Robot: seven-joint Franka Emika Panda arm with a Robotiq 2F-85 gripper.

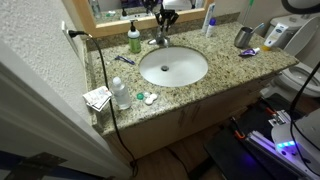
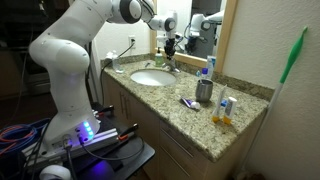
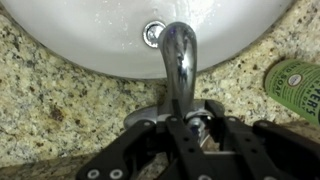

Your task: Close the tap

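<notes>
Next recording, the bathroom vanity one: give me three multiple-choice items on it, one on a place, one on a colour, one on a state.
1. Where does the green soap bottle stand?
A. on the floor
B. on a shelf above the mirror
C. on the granite counter beside the tap

2. What colour is the oval basin?
A. white
B. black
C. blue

3. How is the steel cup placed?
A. lying on its side
B. standing upright on the counter
C. hanging from a hook

Answers:
1 C, as the bottle sits on the stone next to the tap in the wrist view and in an exterior view.
2 A, as the bowl shows white in every view.
3 B, as its open mouth faces up in both exterior views.
</notes>
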